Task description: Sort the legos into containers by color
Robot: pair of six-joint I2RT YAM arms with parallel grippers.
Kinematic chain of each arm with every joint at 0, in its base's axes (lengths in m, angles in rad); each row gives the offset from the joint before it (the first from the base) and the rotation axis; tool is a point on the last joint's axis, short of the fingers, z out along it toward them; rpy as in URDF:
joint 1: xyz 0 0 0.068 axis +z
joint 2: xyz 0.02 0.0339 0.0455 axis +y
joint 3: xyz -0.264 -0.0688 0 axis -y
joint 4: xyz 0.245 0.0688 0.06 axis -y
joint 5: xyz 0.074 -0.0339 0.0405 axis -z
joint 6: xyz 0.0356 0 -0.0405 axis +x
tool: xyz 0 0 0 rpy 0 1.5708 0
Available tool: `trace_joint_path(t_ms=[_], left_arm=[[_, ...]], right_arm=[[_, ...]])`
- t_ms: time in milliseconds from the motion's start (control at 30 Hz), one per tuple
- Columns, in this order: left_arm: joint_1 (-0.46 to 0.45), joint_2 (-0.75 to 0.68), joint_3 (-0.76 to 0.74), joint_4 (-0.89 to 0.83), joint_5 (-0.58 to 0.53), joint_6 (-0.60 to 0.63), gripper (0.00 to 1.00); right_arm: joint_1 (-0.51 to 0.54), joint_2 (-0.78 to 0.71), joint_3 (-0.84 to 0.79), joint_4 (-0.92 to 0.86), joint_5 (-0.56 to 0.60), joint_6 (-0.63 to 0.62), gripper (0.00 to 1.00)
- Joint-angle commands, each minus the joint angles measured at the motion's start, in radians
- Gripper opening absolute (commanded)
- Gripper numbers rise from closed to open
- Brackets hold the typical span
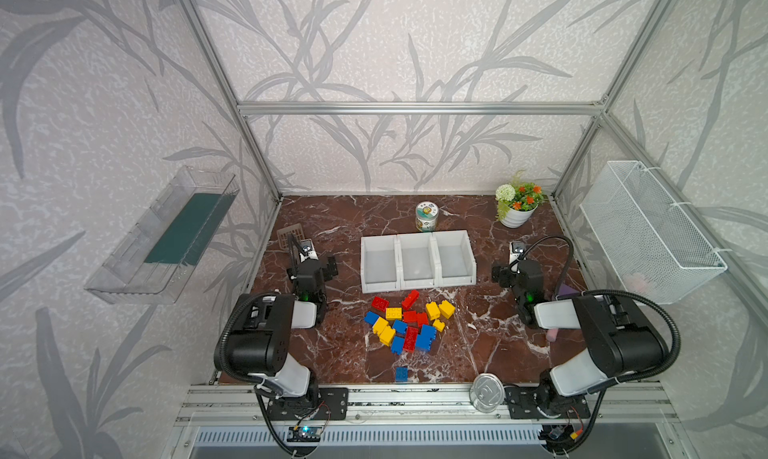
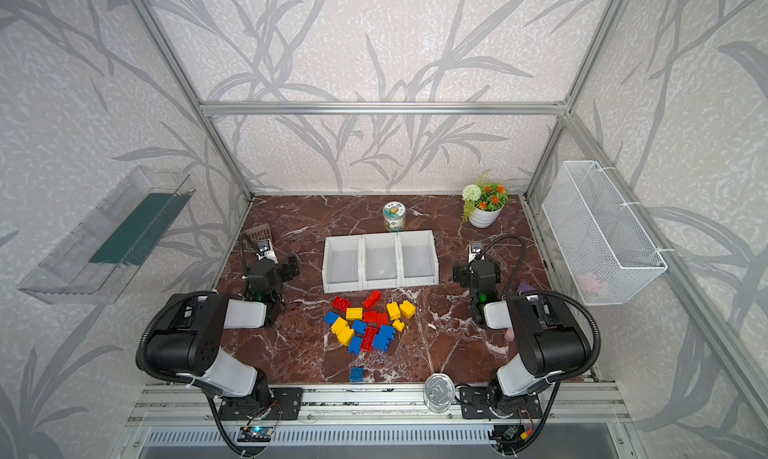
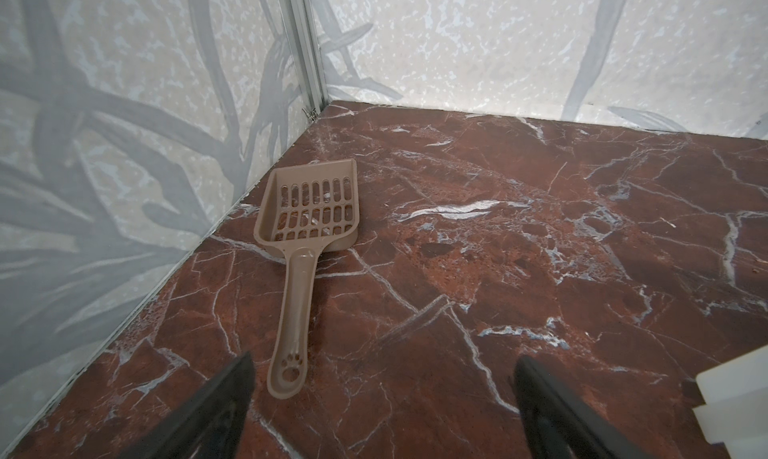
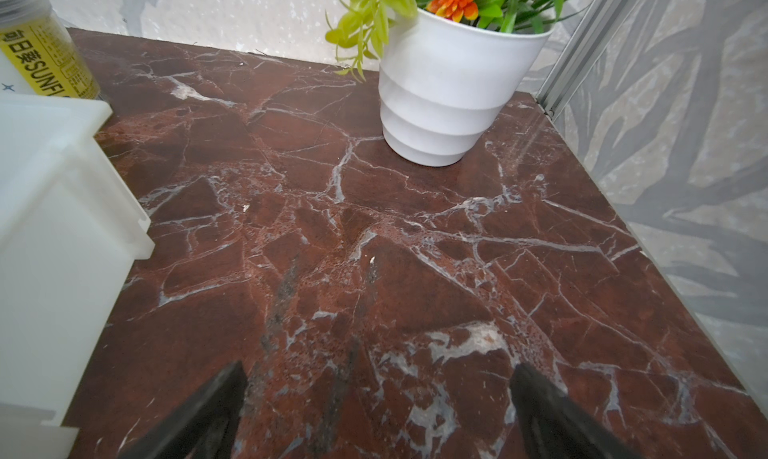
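Table (image 1: 340,353): dark red marble top with white veins, closed in by walls with a grey leaf pattern.
Clear tray (image 1: 162,236): hangs on the left wall, with a dark green sheet inside it.
Wire basket (image 1: 648,232): white mesh, fixed on the right wall; something pink lies in its near corner, too unclear to name.
Containers (image 1: 415,284): three white bins joined in one row, in the middle of the table toward the back wall.
Left gripper (image 3: 384,357): stands left of the bins, well apart from the bricks; its two black fingers are spread wide, with only bare table between them.
Right gripper (image 4: 378,364): stands right of the bins, fingers also spread wide over bare marble, holding nothing.
Legos (image 1: 409,316): red, blue and yellow bricks in a loose heap on the table just in front of the bins, between the two arms; many touch each other.
Flower pot (image 4: 444,103): white, upright, in the back right corner.
Scoop (image 3: 298,286): brown, slotted, lies flat near the left wall.
Jar (image 1: 427,216): upright, just behind the bins.
Metal can (image 1: 486,392): at the front edge, beside the right arm's base.
Blue brick (image 1: 401,373): lies alone near the front edge, apart from the heap.
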Motion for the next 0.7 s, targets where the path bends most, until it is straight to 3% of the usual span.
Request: trace_joint_path(t_ms=[0,100,167,233,367,567,667], left_arm=[[0.005,0.002,-0.002,0.019,0.006,0.005,0.99],[-0.019,-0.052,0.017,-0.053,-0.061,0.019,0.99],[-0.040,-0.170,0.096,-0.334,-0.108,-0.001,0.99],[-0.044,-0.270,0.181,-0.599,-0.060,-0.022,0.99],[-0.071,-0.420,0.223,-0.786,0.063,-0.084,0.99],[-0.203,-0.564,0.235,-0.956,0.120,-0.146,0.99],[-0.242,-0.613,0.230,-1.028,0.145,-0.214,0.99]], right_arm=[[-0.006,-0.022,0.018,0.017,-0.001,0.002,0.99],[-0.004,-0.032,0.006,0.045,0.011,-0.004,0.99],[0.006,-0.082,-0.030,0.066,-0.011,-0.028,0.99],[0.059,-0.155,-0.025,0.008,0.056,-0.071,0.99],[0.124,-0.399,0.188,-0.697,0.008,0.029,0.99],[0.249,-0.541,0.293,-1.159,-0.118,0.181,0.99],[0.362,-0.549,0.289,-1.281,-0.129,0.258,0.99]])
